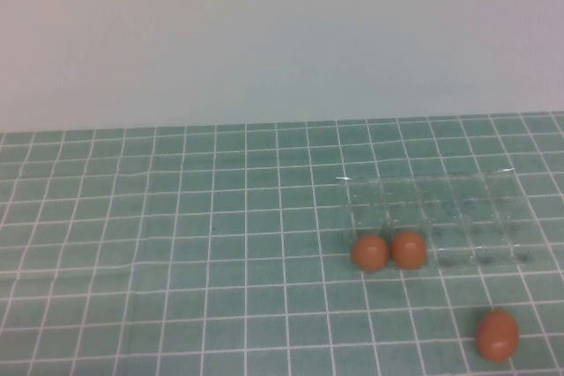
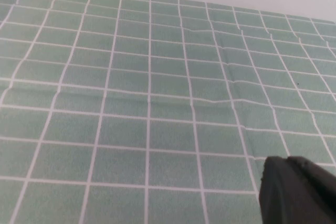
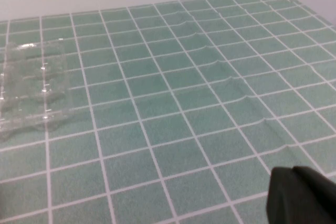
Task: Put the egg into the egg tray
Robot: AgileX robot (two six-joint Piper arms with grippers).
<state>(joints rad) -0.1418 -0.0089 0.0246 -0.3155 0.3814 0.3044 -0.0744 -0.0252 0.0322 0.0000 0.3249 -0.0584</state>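
Observation:
The clear egg tray [image 1: 493,184] lies on the green checked mat at the right. Two orange-brown eggs [image 1: 370,253] [image 1: 409,249] sit side by side at its near left corner; I cannot tell whether they rest in cups or just against the rim. A third egg [image 1: 498,335] lies loose on the mat, near the front right. Neither arm shows in the high view. My left gripper [image 2: 287,160] is shut and empty above bare mat. My right gripper [image 3: 294,170] is shut and empty, with an empty end of the tray [image 3: 31,85] well off to one side.
The green checked mat [image 1: 176,244] covers the table up to a plain pale wall at the back. It has shallow creases and ripples [image 3: 231,82]. No other objects show.

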